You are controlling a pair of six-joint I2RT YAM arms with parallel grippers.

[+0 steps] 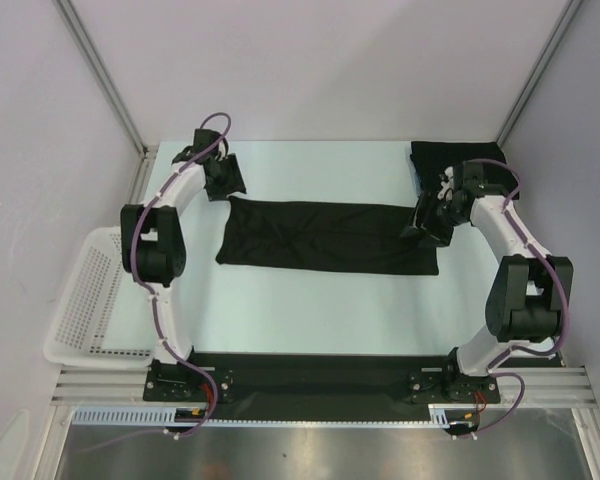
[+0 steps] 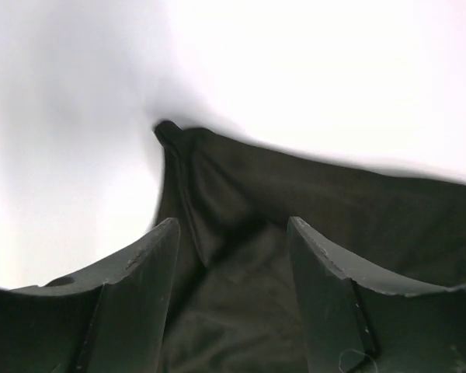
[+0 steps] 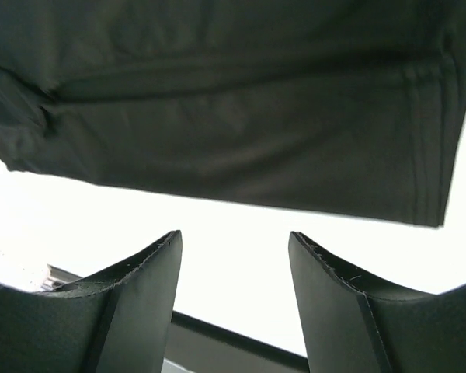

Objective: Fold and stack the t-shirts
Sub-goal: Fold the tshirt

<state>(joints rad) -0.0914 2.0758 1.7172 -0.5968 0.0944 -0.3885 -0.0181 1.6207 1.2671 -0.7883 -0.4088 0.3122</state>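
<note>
The black t-shirt [image 1: 325,237] is lying on the desk [image 1: 310,310] as a long folded band, stretching from one end effector to the other. The left end effector [image 2: 233,225] is hovering over its far-left corner with fingers standing apart and gripping nothing; the cloth is bunching into a small peak just ahead of the tips. The right end effector [image 3: 233,237] is likewise standing wide and empty; the shirt's hemmed right end is lying just ahead of it, with bare desk showing between its fingers. A second black t-shirt [image 1: 450,155] is sitting just beyond the right end effector on its far side, partly hidden by the arm; a white mesh basket [image 1: 80,300] is resting well off to the near left of the left end effector.

The fabric is looking thin, light and limp, creasing along its length; it is likely going to sag from any pinch and slide easily over the smooth desk, though nothing about it is seeming fragile. The best holds are probably the band's two end corners, pinching all layers together near the hem so the fold is not falling open; taking both ends at once should be keeping it taut.
</note>
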